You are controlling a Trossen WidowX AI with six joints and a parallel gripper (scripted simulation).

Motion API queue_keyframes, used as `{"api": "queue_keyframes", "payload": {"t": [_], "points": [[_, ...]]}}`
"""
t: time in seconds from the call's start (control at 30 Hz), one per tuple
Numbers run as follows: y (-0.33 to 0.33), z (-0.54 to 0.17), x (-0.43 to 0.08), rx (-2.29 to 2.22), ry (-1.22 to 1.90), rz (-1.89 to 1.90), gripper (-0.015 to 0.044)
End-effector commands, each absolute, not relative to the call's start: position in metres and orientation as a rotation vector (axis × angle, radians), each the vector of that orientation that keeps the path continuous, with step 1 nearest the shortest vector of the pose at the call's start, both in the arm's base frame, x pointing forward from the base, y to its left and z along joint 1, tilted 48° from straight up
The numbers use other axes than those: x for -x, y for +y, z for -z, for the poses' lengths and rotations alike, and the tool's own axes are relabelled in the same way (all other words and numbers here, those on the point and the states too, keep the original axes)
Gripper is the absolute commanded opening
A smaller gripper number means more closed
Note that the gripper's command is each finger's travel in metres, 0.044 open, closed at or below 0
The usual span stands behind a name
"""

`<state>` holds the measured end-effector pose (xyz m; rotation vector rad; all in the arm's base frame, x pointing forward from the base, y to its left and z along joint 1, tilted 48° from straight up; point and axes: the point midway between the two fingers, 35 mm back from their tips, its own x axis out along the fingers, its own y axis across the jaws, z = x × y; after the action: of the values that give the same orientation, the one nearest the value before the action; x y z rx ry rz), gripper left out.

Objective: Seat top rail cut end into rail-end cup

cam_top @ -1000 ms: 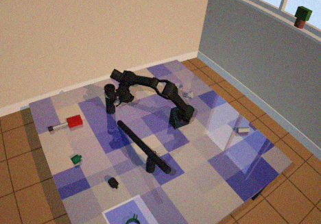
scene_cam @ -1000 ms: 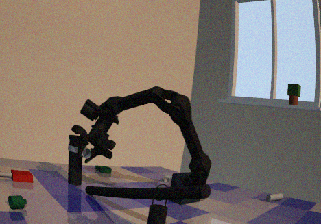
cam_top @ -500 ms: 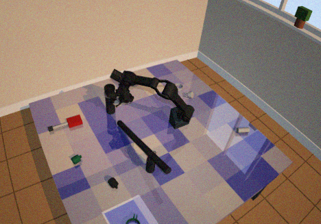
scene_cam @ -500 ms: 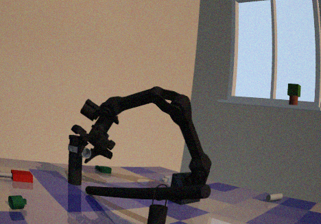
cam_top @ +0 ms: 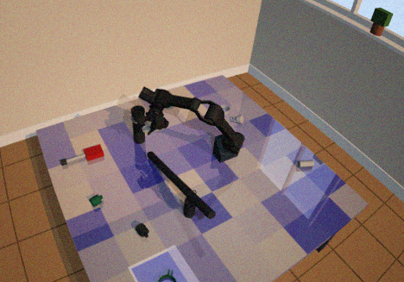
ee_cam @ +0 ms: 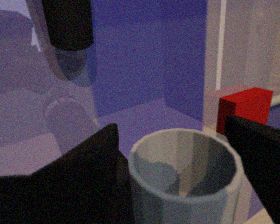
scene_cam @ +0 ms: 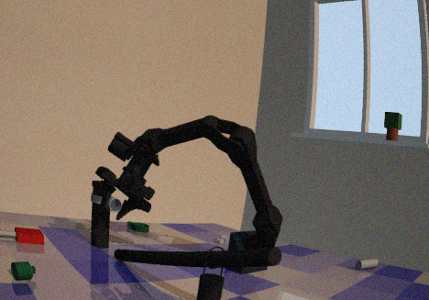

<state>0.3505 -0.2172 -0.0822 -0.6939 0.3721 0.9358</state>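
The big post [cam_top: 138, 134] [scene_cam: 100, 227] stands upright, with a pale brace band [scene_cam: 96, 198] near its top. The grey rail-end cup [scene_cam: 115, 204] [ee_cam: 163, 202] is at the post's side, with its round mouth in view. My gripper [scene_cam: 117, 203] [ee_cam: 170, 127] is open around the cup, one finger on each side, and holds nothing. The black rail [cam_top: 173, 178] [scene_cam: 165, 258] [ee_cam: 68, 22] runs through the wire loop on the short post [cam_top: 189, 208] [scene_cam: 211, 288]. Its far end is short of the big post and lower than the cup, apart from my fingers.
A red block [cam_top: 94, 153] [scene_cam: 30, 236] [ee_cam: 246, 107] with a pale handle lies left of the big post. A green fitting [cam_top: 96, 201] [scene_cam: 22, 271] and a black fitting [cam_top: 142, 229] lie nearer the front. A white cylinder [cam_top: 306, 164] [scene_cam: 367, 264] lies far right.
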Motion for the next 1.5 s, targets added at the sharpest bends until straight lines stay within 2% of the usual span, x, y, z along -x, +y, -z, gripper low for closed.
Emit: {"api": "queue_keyframes", "payload": {"t": [0.0, 0.07, 0.4, 0.87, 1.07, 1.47], "points": [[-0.218, 0.068, -0.351, 0.7, 0.369, -0.938, 0.0394], [-0.219, 0.057, -0.35, 0.7, 0.369, -0.939, 0.044], [-0.22, 0.03, -0.349, 0.647, 0.397, -0.921, 0.044], [-0.207, -0.088, -0.334, -0.531, 0.906, -0.445, 0.044], [-0.199, -0.114, -0.326, -0.806, 0.987, -0.294, 0.044], [-0.199, -0.115, -0.326, -0.825, 0.992, -0.283, 0.044]]}}
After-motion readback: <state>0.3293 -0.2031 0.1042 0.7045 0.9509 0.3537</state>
